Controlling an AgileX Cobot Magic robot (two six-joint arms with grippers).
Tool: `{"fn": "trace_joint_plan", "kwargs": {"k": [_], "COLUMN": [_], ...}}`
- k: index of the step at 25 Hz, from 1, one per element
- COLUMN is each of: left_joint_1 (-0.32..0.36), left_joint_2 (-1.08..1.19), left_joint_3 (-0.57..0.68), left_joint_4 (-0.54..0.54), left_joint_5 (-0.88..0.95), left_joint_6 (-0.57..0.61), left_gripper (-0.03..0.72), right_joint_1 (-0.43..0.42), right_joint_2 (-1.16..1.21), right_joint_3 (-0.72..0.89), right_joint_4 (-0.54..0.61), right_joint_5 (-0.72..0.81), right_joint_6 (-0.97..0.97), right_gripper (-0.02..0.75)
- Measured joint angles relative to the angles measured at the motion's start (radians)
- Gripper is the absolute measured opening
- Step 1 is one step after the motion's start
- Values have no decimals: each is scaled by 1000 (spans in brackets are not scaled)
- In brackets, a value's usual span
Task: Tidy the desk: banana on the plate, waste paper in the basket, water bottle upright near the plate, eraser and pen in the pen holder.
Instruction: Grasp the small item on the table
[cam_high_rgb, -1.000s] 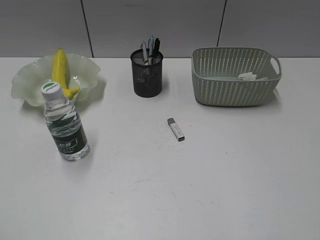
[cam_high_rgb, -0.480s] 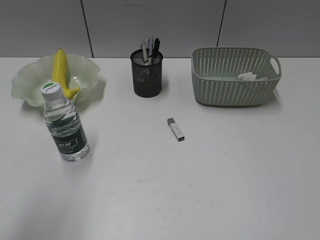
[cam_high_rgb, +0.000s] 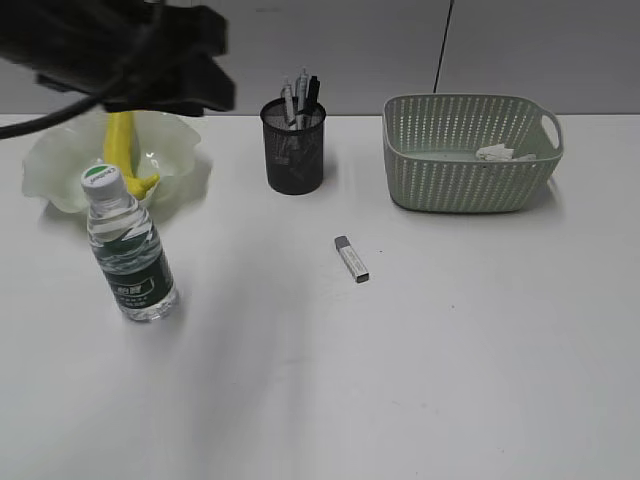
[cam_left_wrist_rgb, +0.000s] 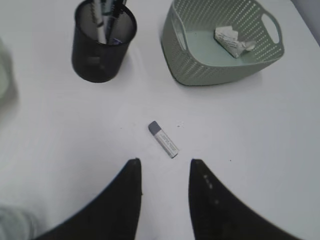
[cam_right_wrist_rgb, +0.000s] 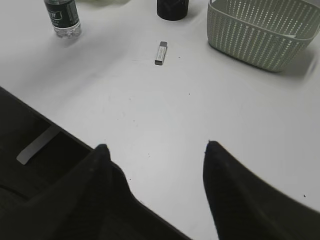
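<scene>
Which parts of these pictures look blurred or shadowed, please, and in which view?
Exterior view: the dark arm at top left is a blurred mass, and a soft shadow band falls on the desk beside the water bottle. Left wrist view: the eraser is fairly sharp, while the left hand shows soft edges. Right wrist view: the right hand is a dark, featureless blur.

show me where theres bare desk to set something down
Bare: the whole near half of the desk, in front of the eraser; also right of the water bottle and between eraser and basket. Crowded: the back row, plate, pen holder, basket.
</scene>
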Motion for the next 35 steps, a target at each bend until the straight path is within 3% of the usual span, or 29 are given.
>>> {"fn": "trace_joint_plan", "kwargs": {"k": [5,8,14,24,29,35], "left_joint_1": [-109,-138,-143,-143,-143,-143], "left_joint_2": [257,405,672,965,1083,1173], "left_joint_3": [-198,-322,-538,-871,-1062,-1199], "left_joint_4": [-2,-4,17,50,116,116], "left_joint_5": [35,105,277,475,650,681], "left_joint_6": [-8,-90,-261,-372,-432,-450], "left_gripper": [246,251,302,333,337,337], "right_joint_1": [0,0,0,0,0,0], "right_joint_2": [0,0,0,0,0,0], "right_joint_3": [1,1,1,1,1,2], "right_joint_4": [-7,-8,-10,-11,-11,-11], "right_joint_5": [0,-1,-1,-1,-1,-2], "right_joint_6": [3,4,5,5,5,5], "right_gripper": [448,437,435,433,433,433]}}
